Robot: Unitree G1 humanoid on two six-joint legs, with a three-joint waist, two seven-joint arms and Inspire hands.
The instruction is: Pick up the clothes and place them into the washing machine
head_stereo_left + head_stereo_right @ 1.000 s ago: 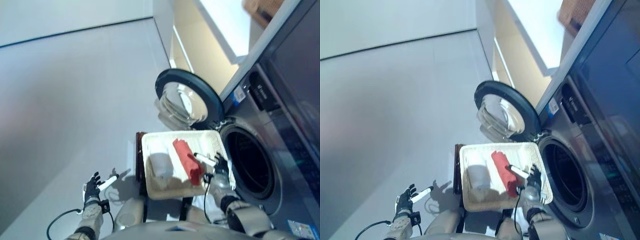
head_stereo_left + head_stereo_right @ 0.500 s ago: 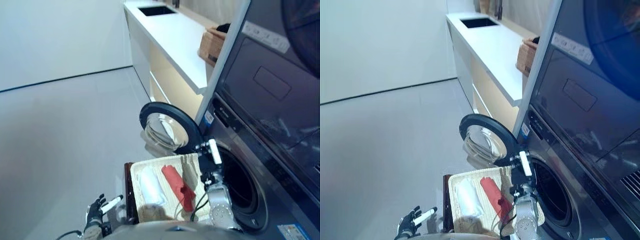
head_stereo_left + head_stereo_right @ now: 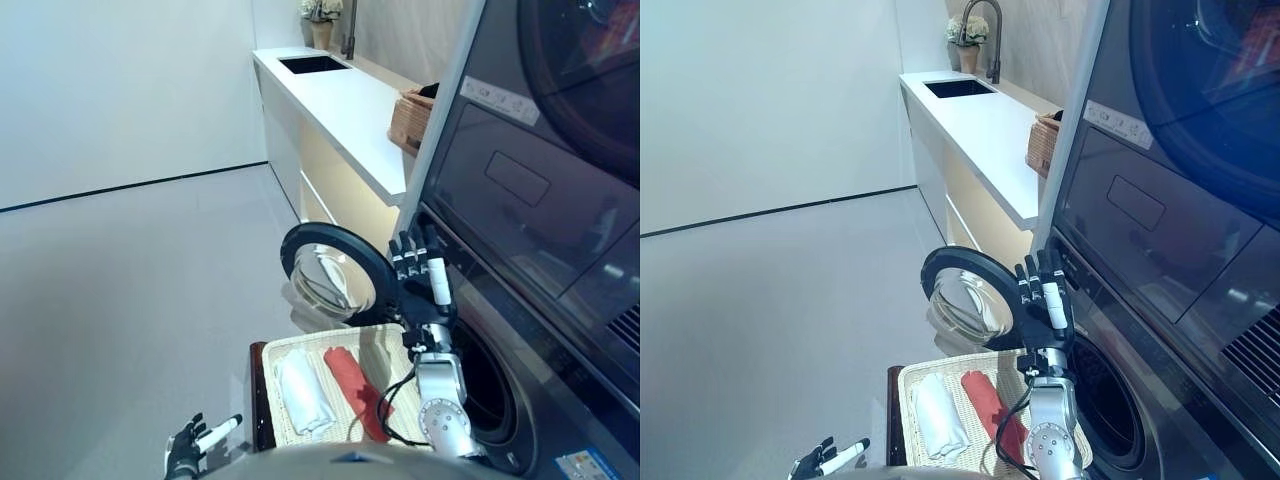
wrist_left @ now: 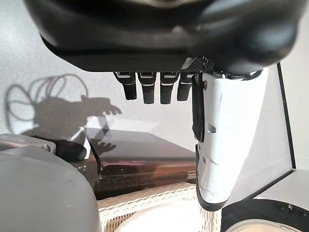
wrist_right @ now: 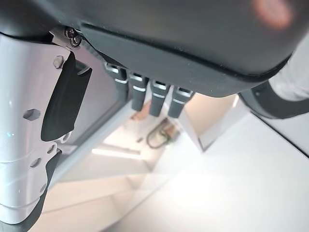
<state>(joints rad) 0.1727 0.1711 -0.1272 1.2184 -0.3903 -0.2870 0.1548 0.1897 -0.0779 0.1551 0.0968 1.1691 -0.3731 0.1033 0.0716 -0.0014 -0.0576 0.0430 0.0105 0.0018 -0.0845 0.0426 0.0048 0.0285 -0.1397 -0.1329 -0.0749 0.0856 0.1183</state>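
Note:
A woven basket [image 3: 270, 370] stands on a dark stand before the washing machine [image 3: 510, 400]. In it lie a rolled white cloth [image 3: 305, 392] and a rolled red cloth [image 3: 355, 390]. The machine's round door [image 3: 330, 270] hangs open to the left of the dark drum opening [image 3: 480, 375]. My right hand [image 3: 418, 268] is raised above the basket, level with the door, fingers straight and holding nothing. My left hand [image 3: 195, 445] hangs low at the basket's left, over the floor, fingers relaxed and empty.
A second machine [image 3: 1180, 150] is stacked above the washer. A white counter [image 3: 985, 115] with a sink, a tap and a wicker basket [image 3: 1042, 145] runs back along the wall. Grey floor [image 3: 130, 300] stretches to the left.
The camera has tilted up. My right hand has risen from the basket's right rim to the height of the door, with nothing in it. The cloths stay in the basket.

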